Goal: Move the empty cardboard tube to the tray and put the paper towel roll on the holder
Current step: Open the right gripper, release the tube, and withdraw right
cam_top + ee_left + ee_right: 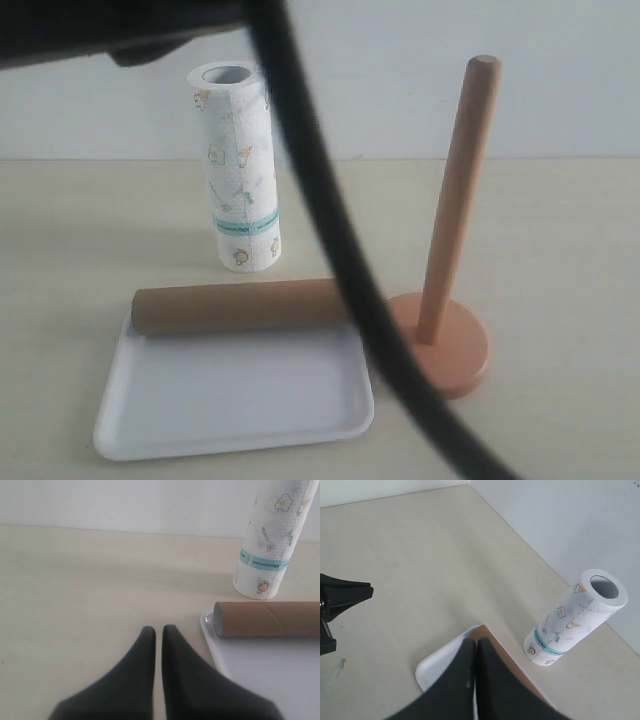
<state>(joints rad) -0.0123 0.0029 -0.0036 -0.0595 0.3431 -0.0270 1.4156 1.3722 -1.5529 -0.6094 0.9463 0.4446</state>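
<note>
The empty cardboard tube (240, 307) lies on its side across the far edge of the white tray (230, 400). Behind them the paper towel roll (242, 170) stands upright on the table. To the right, the holder (460, 190) stands bare on its disc base. The left gripper (158, 630) is shut and empty, over the table beside the tray (270, 675), with the tube (270, 619) and roll (267, 545) beyond it. The right gripper (474, 642) is shut and empty above the tube (485, 631) and tray (437, 667), the roll (575, 620) off to one side.
A black cable (330, 220) and a dark arm part (120, 30) cross the exterior view and hide part of the tube's right end. A white wall runs close behind the roll. A black part of the other arm (345, 592) shows in the right wrist view.
</note>
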